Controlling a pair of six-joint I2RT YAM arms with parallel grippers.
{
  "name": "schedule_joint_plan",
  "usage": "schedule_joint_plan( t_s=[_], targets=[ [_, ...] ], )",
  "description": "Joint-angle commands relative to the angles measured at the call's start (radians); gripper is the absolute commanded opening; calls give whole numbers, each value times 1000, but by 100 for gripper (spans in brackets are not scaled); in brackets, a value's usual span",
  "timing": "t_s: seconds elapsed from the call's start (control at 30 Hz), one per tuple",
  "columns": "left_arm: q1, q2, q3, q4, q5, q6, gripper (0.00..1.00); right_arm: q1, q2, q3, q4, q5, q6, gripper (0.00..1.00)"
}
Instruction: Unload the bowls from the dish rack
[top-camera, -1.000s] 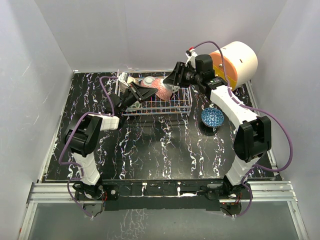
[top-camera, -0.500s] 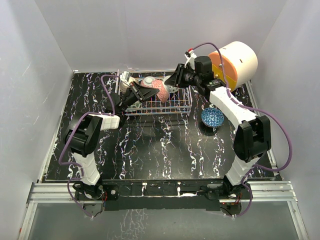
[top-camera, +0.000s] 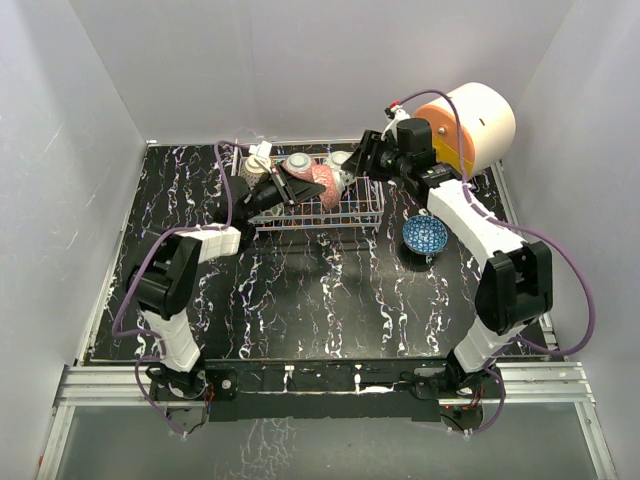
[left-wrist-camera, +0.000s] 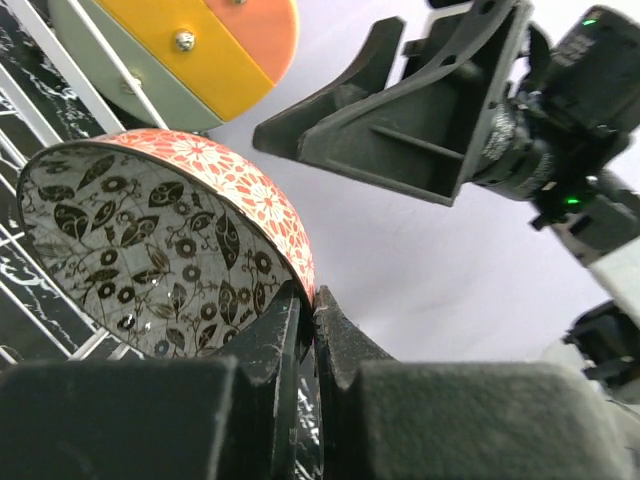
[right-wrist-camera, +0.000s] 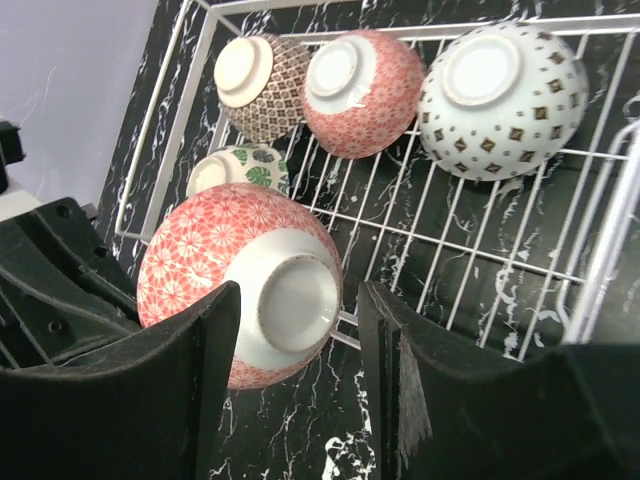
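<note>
Between seemingly tight left jaws: bowl (left-wrist-camera: 150, 240)

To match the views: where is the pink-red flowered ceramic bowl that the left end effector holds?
Top external: pink-red flowered ceramic bowl over the middle of the silvery wire dish rack.
Left wrist: bowl lower left, rim pinched.
Right wrist: bowl lower left, foot ring showing.
Shared landmark: rack wires.

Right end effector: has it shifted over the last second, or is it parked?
Yes. In the top view the right end effector has drawn back rightward, off the pink bowl, toward the dish rack's right end and the white cylinder.
</note>
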Motion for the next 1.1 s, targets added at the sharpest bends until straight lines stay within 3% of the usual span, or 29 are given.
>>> schedule_joint_plan(
  t_s=[0.0,0.17,0.47,0.77,1.07],
  targets=[
    [-61,-191,92,-336,12,338,0,-9,-109,-25,19,111,-44,52],
    [-149,-296,187,-774,-78,690,0,-11,-171,-83,12,172,-59,52],
    [-375,-298,369,-1330,-304,1084,0,-20,-291,-211,5,274,-67,52],
    [-554,-276,302,-1522,-656,1217,0,-93,-398,-350,-14,366,-76,52],
    [-683,-118,287,-1652,-957,1275,0,-116,-420,-476,-15,365,-101,53]
  ],
)
